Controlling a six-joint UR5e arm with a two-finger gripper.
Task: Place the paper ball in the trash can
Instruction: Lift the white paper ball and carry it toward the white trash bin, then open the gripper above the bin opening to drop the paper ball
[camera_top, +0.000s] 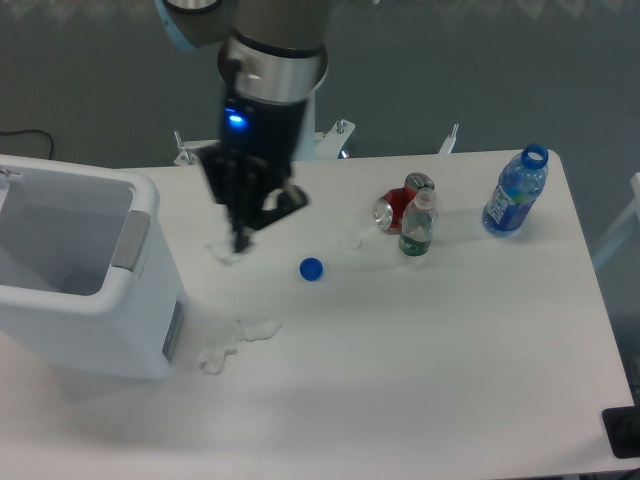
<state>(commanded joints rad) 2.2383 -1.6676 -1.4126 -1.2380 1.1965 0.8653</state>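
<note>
paper ball (228, 250) pinched at gripper (238, 243) tip, beside trash can (95, 300)

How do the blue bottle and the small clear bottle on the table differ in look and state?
The blue bottle is larger and blue-tinted, while the small clear bottle is shorter, with a green label. The blue bottle's neck is open, with no cap; the small clear bottle has a pale cap on. The blue bottle stands alone near the table's right edge; the small clear bottle stands beside a red can. Both are upright.

Gripper (238, 243) carries the paper ball (229, 252) — between trash can (130, 300) and blue cap (312, 269).
</note>
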